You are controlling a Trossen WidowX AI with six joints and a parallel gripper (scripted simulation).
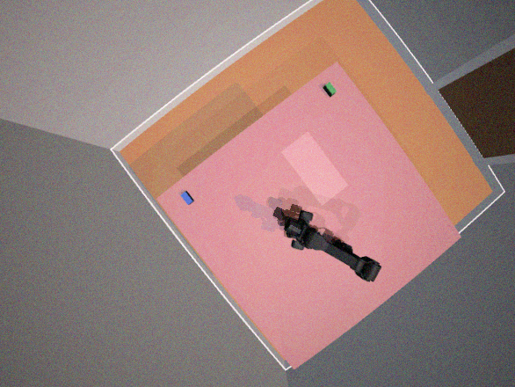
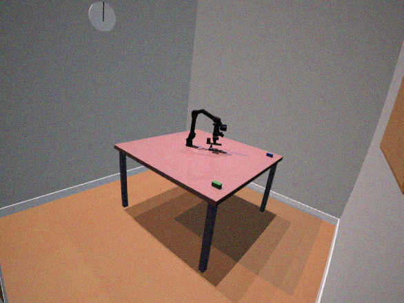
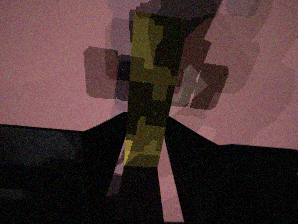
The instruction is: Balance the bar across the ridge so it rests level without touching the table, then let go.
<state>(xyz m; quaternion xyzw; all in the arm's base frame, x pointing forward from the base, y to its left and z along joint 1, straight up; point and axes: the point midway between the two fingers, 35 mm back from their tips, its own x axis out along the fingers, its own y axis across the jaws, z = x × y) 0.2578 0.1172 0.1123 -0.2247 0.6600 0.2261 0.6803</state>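
Bar: I see the olive-yellow bar (image 3: 146, 105) in the wrist view, running from lower centre of the frame up to just below the top edge, leaning slightly right. Its long axis points away from the camera, out over the pink bench (image 1: 246, 281).
Bar location: centre of the bench, in the end effector's grip; from the top view only a small reddish-brown bit shows at the arm's tip, left of centre.
End effector: the end effector (image 3: 145, 170) is clamped partway shut on the bar, with its dark fingers on either side of the bar's near end.
Ridge: in the exterior view I make out a small dark support under the end effector (image 2: 216, 139), but it is too small for me to say whether the bar touches it.
Hard to read: in the wrist view blocky shadows lie over the bar and the bench behind it, and the bar's far end is in view just below the top edge. I cannot tell whether the bar is level.
Arm: the black arm (image 1: 338, 252) reaches from lower right toward centre in the top view.
Other items: a green block (image 1: 330, 90) near the bench's upper corner, a blue block (image 1: 187, 197) near its left corner, both well apart from the arm.
Containers: I see none to report.
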